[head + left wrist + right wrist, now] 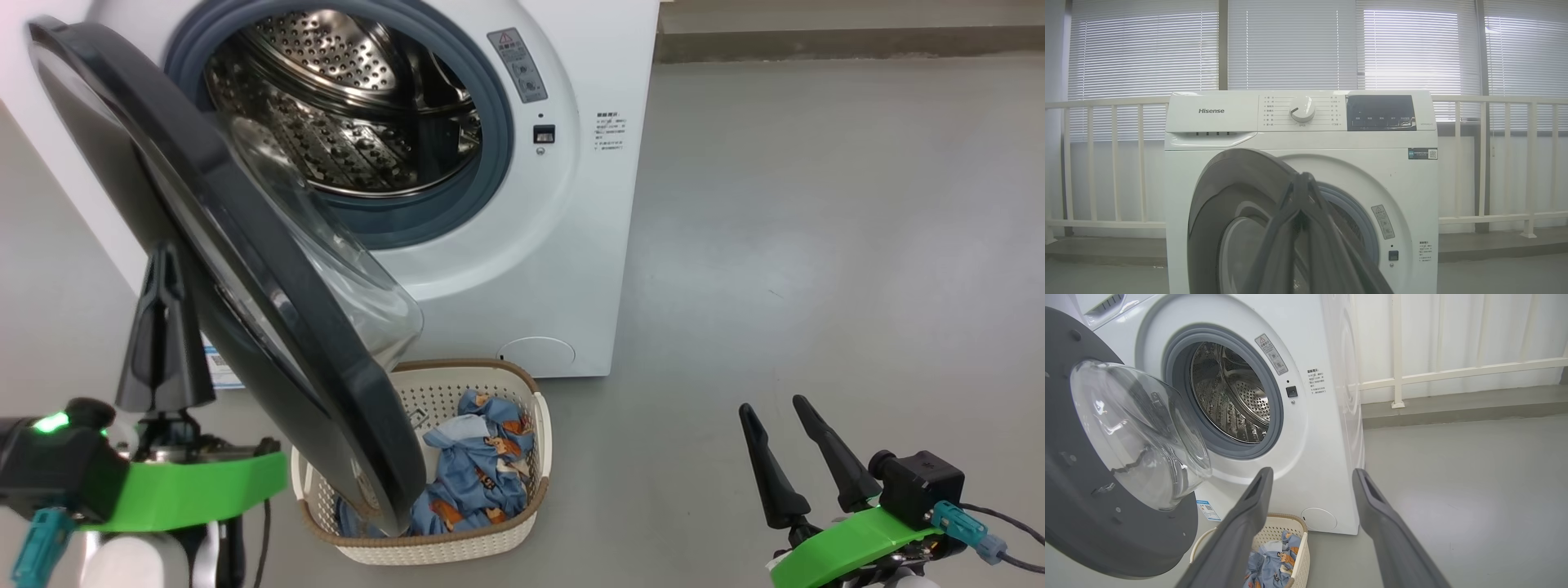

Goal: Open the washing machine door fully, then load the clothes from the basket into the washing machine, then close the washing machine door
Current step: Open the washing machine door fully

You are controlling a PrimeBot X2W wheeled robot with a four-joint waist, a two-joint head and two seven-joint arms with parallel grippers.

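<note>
A grey floor [816, 245] spreads out in front of the washing machine [588, 204]. Behind the machine stand a white railing [1106, 102] and closed window blinds [1290, 45]. The door [245, 269] stands part-way open on the left of the machine's opening, its glass bowl facing the steel drum [343, 122]. The basket [441, 551] sits on the floor just in front of the machine, partly under the door's lower edge, with the clothes [478, 469] bundled inside it. The left gripper [167, 253] is clenched, its fingers pressed together with nothing between them, close by the door's outer face. Whether it touches the door I cannot tell. The right gripper [773, 403] is released, its fingers spread and holding nothing, out in front of the machine's right side, above the floor.
</note>
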